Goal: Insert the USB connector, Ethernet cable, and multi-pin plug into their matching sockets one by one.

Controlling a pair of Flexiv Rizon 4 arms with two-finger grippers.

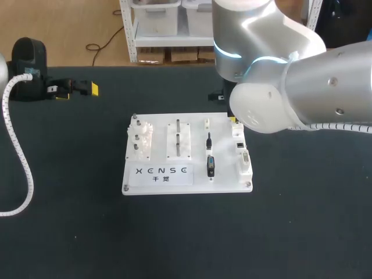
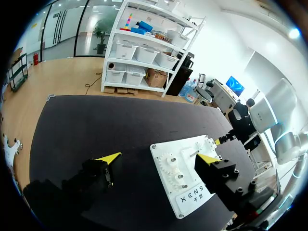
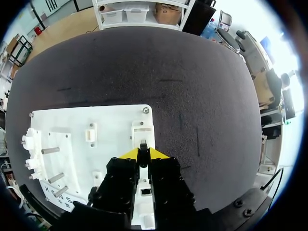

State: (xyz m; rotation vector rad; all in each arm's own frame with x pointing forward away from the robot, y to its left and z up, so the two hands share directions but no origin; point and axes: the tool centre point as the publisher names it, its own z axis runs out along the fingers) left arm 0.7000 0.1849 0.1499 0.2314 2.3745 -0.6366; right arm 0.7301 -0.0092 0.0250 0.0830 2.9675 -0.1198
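Note:
The white board (image 1: 186, 185) lies mid-table. Two black plugs rest in its holders: a slim one, the Ethernet cable (image 1: 208, 142), and the wider multi-pin plug (image 1: 210, 166). The socket strip (image 1: 242, 154) runs along the board's right edge. My right arm (image 1: 273, 99) hangs over that edge and hides its gripper in the head view. In the right wrist view my right gripper (image 3: 143, 155) is shut on a small dark USB connector (image 3: 143, 158), right above the socket strip (image 3: 143, 132). My left gripper (image 1: 75, 88) stands open far to the left of the board (image 2: 161, 154), its fingertips (image 2: 109, 157) wide apart.
White gears (image 1: 139, 139) and metal pegs (image 1: 177, 137) stand on the board's left half. A white corrugated cable (image 1: 17, 157) of my left arm loops over the table's left side. Black tabletop surrounds the board on all sides.

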